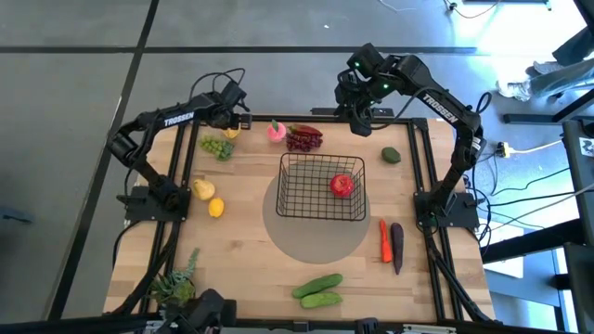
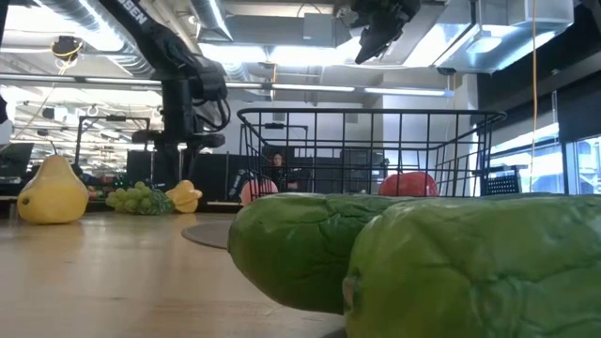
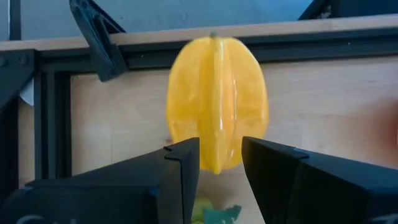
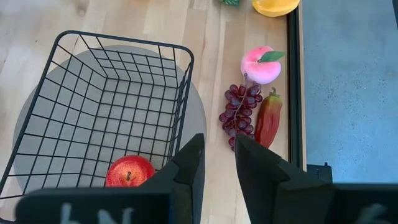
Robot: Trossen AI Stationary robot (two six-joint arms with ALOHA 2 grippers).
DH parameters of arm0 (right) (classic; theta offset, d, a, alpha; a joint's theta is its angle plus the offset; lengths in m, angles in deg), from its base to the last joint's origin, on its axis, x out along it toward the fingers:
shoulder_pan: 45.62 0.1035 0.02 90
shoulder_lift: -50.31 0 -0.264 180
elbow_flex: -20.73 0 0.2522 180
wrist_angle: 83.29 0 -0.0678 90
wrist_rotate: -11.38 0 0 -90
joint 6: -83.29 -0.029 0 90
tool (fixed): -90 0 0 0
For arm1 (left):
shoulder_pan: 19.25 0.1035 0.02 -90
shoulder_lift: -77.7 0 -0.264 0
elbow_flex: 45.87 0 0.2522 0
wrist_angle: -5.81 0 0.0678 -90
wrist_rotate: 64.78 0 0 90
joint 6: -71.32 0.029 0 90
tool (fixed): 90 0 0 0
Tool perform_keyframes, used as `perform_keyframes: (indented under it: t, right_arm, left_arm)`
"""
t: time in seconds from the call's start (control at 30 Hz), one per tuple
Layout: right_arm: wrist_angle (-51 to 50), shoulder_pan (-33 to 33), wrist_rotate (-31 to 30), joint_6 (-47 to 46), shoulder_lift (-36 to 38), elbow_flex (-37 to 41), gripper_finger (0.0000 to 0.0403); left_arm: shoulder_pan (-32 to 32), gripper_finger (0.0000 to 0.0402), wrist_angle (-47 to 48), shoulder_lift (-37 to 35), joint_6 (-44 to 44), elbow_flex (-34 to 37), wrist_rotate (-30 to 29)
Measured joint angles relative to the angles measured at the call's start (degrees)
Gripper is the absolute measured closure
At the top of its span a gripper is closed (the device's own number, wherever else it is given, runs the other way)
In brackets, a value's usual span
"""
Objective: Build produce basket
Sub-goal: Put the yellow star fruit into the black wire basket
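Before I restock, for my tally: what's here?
basket: 1, black, centre, on mat
apple: 1, red, in basket
peach: 1, pink, far edge
grapes: 2, purple by peach, green left
pepper: 1, red, by grapes
star fruit: 1, yellow, far left
pear, lemon: 1 each, yellow, left
avocado: 1, green, right
carrot, eggplant: 1 each, orange, purple, right
cucumbers: 2, green, near edge
plant: 1, green, near-left
claws: 2, dark; left over star fruit, right beyond basket

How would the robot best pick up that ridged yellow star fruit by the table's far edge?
Probably from above, across its middle. The star fruit has long ridges running end to end, so fingers closing across them should seat in the grooves between. The left gripper is already lined up on it, jaws slightly apart.
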Motion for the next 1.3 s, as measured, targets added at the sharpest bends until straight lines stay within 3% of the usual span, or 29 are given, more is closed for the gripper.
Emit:
perform_keyframes:
  t: [0.47, 1.3]
  right_arm:
    - [-0.03, 0.0, 0.0, -0.02, 0.0, 0.0, 0.032]
    - [-0.05, 0.0, -0.01, -0.04, 0.0, 0.0, 0.032]
  left_arm:
    - [-0.28, 0.0292, -1.83, 3.66, 1.27, 0.04, -2.22]
    - [-0.12, 0.0292, -3.62, 3.82, 3.93, 0.04, -2.18]
